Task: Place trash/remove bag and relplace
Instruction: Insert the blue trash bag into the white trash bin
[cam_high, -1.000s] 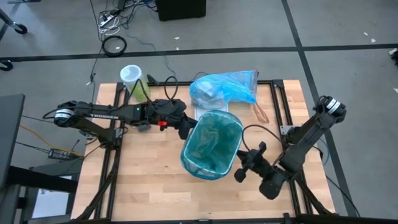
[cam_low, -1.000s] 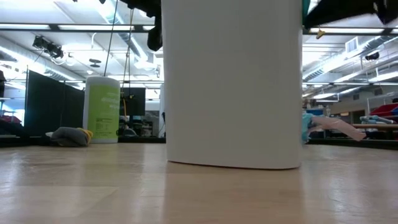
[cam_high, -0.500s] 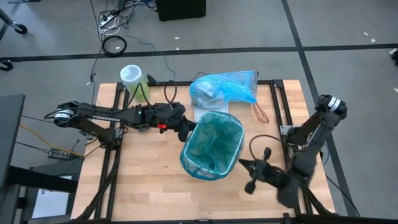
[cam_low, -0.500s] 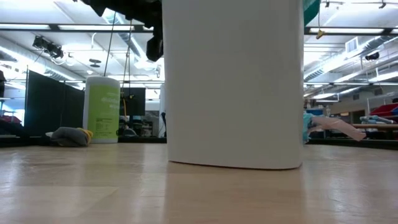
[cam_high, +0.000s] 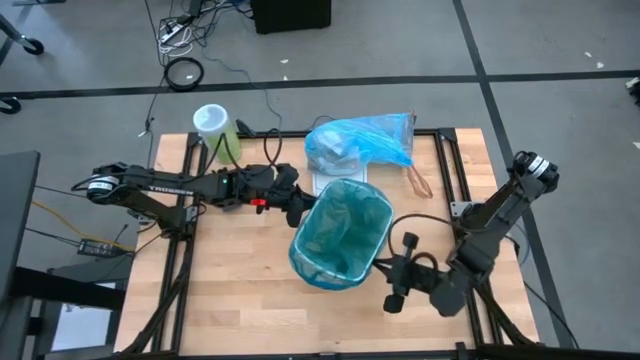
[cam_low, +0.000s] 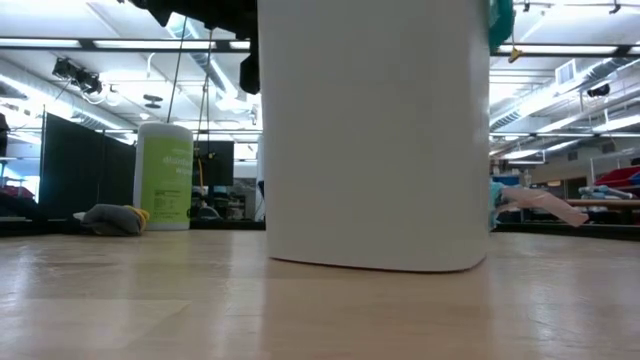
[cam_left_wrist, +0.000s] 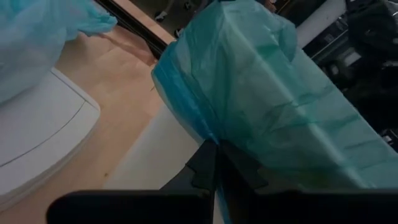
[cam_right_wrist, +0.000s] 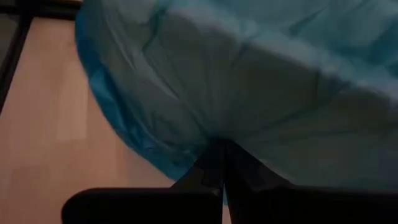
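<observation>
High view: the thin teal-green plastic liner (cam_high: 342, 230) drapes the white bin (cam_high: 305, 262) mid-table. Your left gripper (cam_high: 297, 211) pinches its rim; the right gripper (cam_high: 395, 285) is closed beside it. It's flimsy and slippery, so grip bunched rim.

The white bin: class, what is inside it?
The white bin holds a teal-green bag lining it, draped over the rim. Anything beneath the plastic is hidden.

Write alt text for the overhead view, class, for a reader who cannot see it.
A white bin lined with a teal-green bag stands mid-table, the left gripper pinching the liner at its rim and the right gripper shut beside its other side. Behind it lies a filled sky-blue bag, with a green-labelled canister at the table's far left corner.
</observation>
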